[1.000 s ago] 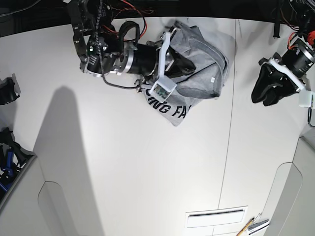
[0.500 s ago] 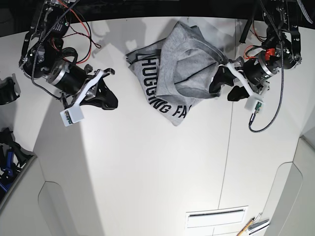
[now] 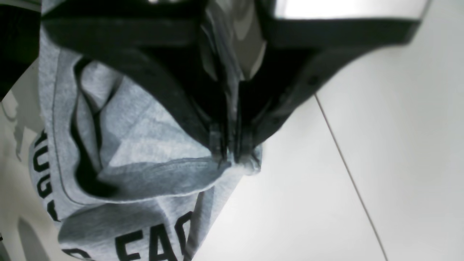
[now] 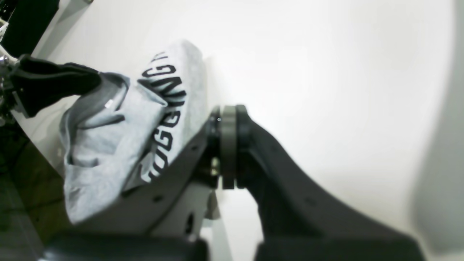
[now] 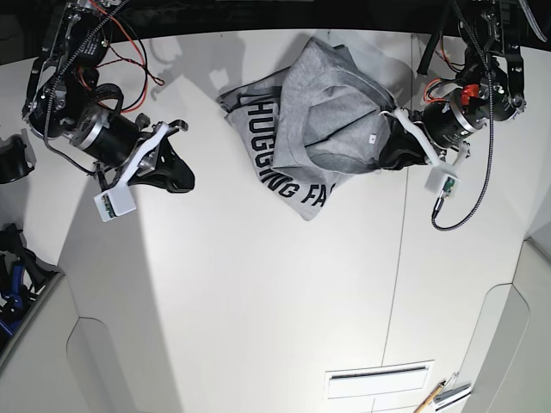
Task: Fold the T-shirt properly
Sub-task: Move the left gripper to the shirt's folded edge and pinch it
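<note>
- Since half a second ago, in the base view, the left hand [image 5: 387, 155] has closed in on the T-shirt [image 5: 323, 112], crumpled at the desk's [image 5: 258, 301] far edge.
- Left wrist view: fingers clamped on a grey fold, probably to pull it flat; lettering is cut off.
- Right wrist view: right hand [image 4: 226, 145] pressed shut, empty, beside the shirt; its tips are blurred.

Black end effectors [image 5: 176, 176], white brackets, red wires, silver motor housings
</note>
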Available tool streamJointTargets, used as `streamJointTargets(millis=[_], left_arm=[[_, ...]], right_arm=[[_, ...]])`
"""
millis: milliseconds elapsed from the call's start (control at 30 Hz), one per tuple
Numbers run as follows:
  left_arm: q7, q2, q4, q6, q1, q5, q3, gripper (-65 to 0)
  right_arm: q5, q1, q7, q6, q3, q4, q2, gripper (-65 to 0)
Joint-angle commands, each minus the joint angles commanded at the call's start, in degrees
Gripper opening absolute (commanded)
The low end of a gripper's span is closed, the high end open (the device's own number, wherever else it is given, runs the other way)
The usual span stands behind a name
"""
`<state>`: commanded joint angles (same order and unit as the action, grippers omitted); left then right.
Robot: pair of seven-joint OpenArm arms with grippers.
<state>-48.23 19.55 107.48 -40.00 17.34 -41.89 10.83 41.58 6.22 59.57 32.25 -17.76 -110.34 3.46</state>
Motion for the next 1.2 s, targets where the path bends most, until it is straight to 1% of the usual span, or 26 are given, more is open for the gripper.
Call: streamJointTargets(millis=[167,200,233,367,433,500,600,700,800,867,1000,1033,1067,1100,1133,1200], left_arm=[[0.0,0.0,0.0,0.0,0.0,-0.1,0.0,-59.0],[0.0,0.0,0.0,0.0,0.0,0.0,0.0,-60.5],[-0.1,0.0,0.0,0.0,0.0,0.5,0.0,-65.0],[-0.4,0.1,0.1,0.0,0.0,1.3,0.0,-65.0],[0.3,1.0,1.5,0.0,0.0,1.0,0.2,-65.0],[0.9,1.8,4.9,0.0,0.0,0.4,1.4,-65.0],[0.6,2.4,9.6,0.0,0.4,-0.7,4.7,-65.0],[0.4,2.5,10.7,0.0,1.1,-1.6,8.5,-65.0],[-1.8,2.6,10.7,0.0,1.1,-3.5,10.6,-65.0],[-3.8,2.5,10.7,0.0,1.1,-3.5,10.9,-65.0],[-4.7,2.5,10.7,0.0,1.1,-4.1,10.9,-65.0],[-4.9,2.5,10.7,0.0,1.1,-4.1,10.9,-59.5],[-6.3,2.5,10.7,0.0,1.1,-4.2,10.9,-50.3],[-8.0,2.6,10.7,0.4,1.1,-5.0,10.9,-42.9],[-9.1,2.5,10.7,0.6,1.1,-6.6,11.1,-40.9],[-10.1,2.5,10.7,0.4,1.1,-10.2,12.6,-40.9]], right_arm=[[0.0,0.0,0.0,0.0,0.0,0.0,0.0,-65.0],[0.0,0.0,0.0,0.0,0.0,0.0,0.0,-65.0],[0.0,0.0,0.0,0.0,0.0,0.0,0.0,-65.0],[0.0,0.0,0.0,0.0,0.0,0.0,0.0,-65.0],[-0.1,0.0,0.0,0.04,0.0,0.0,0.0,-65.0],[-0.2,0.0,0.0,0.11,0.0,0.0,0.1,-65.0],[-0.2,0.0,0.0,0.09,0.0,0.0,0.0,-65.0],[-0.2,0.0,0.0,0.11,0.0,0.0,0.1,-65.0],[-0.2,0.0,0.0,0.11,0.0,0.0,0.7,-65.0],[-0.2,0.0,-0.2,0.11,0.0,0.0,0.7,-65.0],[-0.2,0.0,-0.2,0.11,0.0,0.0,0.7,-65.0],[-0.2,0.0,-0.2,0.11,0.0,0.0,0.7,-65.0],[-0.2,0.0,-0.2,0.11,0.0,0.0,0.7,-65.0],[-0.2,0.0,-0.2,0.11,0.0,0.0,0.7,-65.0],[-0.5,0.0,-0.2,0.11,0.0,0.0,0.7,-65.0],[-0.9,0.0,-0.2,0.11,0.0,0.0,0.7,-65.0]])
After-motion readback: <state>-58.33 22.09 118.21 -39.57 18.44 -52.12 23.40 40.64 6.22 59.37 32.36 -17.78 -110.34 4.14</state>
